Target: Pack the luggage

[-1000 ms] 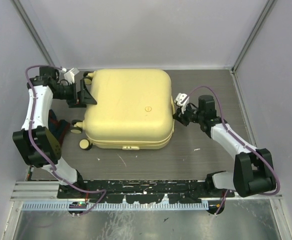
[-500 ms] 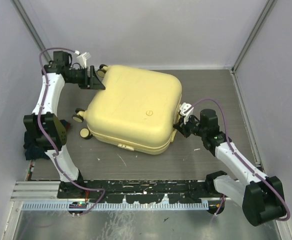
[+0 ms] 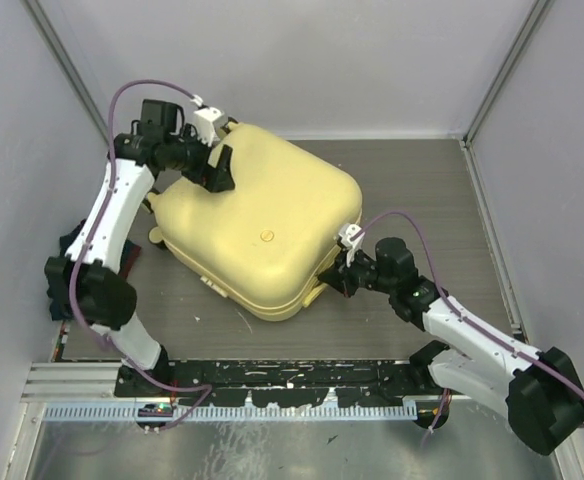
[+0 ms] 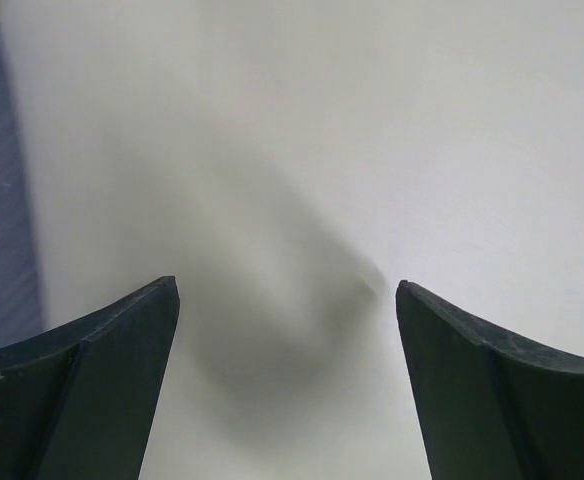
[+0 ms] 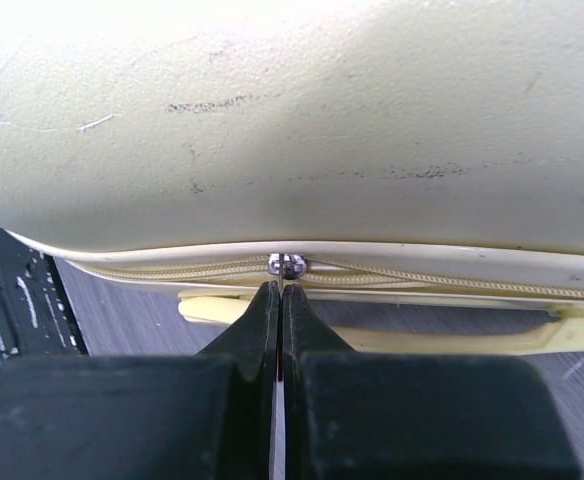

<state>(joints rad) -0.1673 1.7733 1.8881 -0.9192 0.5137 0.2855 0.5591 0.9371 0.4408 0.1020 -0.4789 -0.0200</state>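
Pale yellow hard-shell suitcase lies closed, skewed on grey counter. Left arm arched over its far corner, left pincer spread open over the shell. Right arm low, right pincer shut, tips at metal zipper slider.

Closed luggage: pale yellow hard-shell suitcase with rounded corners, lying flat on the dark desk, turned diagonally to the desk's edges. A zip follows the side seam, with the yellow handle just below it.

No legible text anywhere. Small round emblem on the luggage lid, too small to read.
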